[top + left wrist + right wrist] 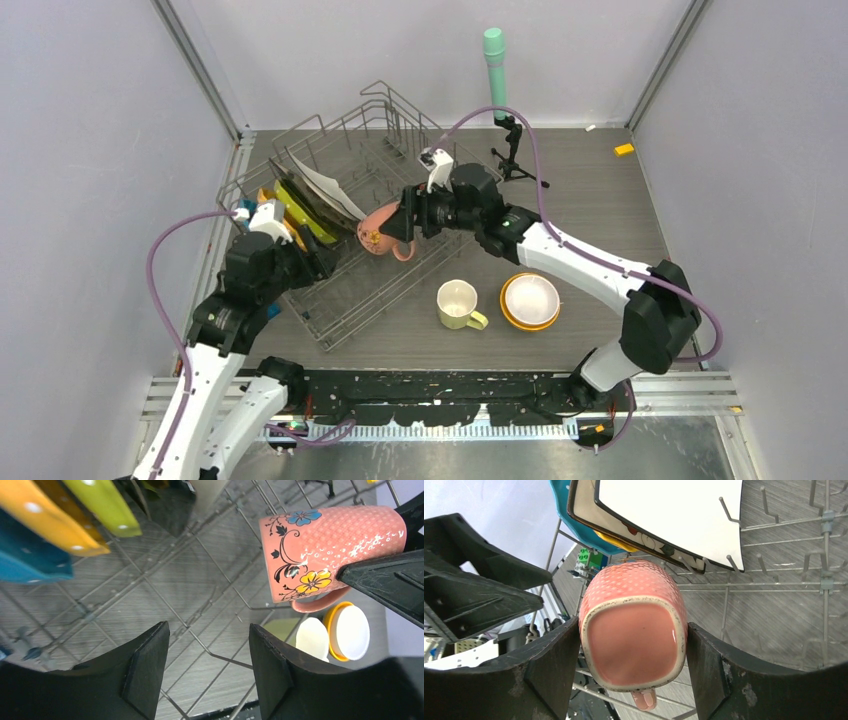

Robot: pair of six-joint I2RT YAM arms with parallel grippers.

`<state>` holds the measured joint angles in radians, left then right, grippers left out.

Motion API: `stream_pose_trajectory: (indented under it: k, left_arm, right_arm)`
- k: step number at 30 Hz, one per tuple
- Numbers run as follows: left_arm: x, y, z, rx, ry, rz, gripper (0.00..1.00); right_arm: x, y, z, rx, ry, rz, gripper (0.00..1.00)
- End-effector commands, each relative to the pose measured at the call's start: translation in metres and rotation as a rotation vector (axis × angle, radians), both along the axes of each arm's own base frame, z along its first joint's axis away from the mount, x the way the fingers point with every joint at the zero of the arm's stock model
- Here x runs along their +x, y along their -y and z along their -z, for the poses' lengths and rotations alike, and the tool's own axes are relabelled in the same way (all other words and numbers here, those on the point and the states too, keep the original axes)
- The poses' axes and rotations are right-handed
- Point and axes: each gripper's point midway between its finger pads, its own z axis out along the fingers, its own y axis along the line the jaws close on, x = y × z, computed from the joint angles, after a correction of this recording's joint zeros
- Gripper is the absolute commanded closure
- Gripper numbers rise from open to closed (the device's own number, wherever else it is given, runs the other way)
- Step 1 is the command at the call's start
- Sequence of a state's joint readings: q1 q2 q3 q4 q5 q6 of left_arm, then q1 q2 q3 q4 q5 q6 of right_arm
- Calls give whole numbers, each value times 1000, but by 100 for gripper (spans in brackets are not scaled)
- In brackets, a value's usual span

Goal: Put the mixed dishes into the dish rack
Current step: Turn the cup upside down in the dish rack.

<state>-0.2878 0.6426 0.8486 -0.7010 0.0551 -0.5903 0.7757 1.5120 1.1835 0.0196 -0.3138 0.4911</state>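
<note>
We see a grey table (600, 220) with a wire dish rack (345, 312) set at an angle on its left half. Both arms reach over the rack.

The right gripper (405, 222) comes in from the right. Its jaws are spread wide and press on both sides of a pink mug (378, 236). The mug lies on its side above the middle of the rack, with its base toward the wrist and its handle pointing down. We cannot tell whether it touches the wires.

The left gripper (318, 262) hangs over the near left part of the rack. Its jaws stand apart with nothing between them; through the gap we see only rack wires and the table.

Plates stand on edge in the far left rows, leaning against one another. A white square plate (325, 185) is furthest right, then dark-edged plates, a yellow-green plate (300, 215), an orange plate (268, 203) and a blue plate (30, 560) at the left end.

Outside the rack, on the bare table to its right, a white bowl (531, 295) sits inside an orange bowl (512, 318). Just beside them, to their left, a pale-yellow mug (457, 303) stands upright, its handle toward the near right.
</note>
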Motion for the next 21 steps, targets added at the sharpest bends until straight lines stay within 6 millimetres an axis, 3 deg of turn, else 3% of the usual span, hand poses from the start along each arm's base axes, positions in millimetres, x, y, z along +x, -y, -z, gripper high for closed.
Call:
stream_pose_trajectory:
  k: [1,4,11,16,21]
  left_arm:
    - [-1,-27,-15,65,62,-122,36]
    - [-4,-37,-19,70,88,-172,35]
    - [-13,-57,-33,76,163,-269,29]
    - [-18,-65,-37,64,193,-307,26]
    - [-21,-67,-39,59,211,-318,25]
  right_arm:
    - [1,-17,-35,-15,127,-62,99]
    - [-3,-27,-36,-50,139,-85,99]
    - [-15,-48,-13,-202,169,-119,99]
    - [-23,-62,6,-299,187,-151,99]
    - [-35,-76,12,-333,206,-175,100]
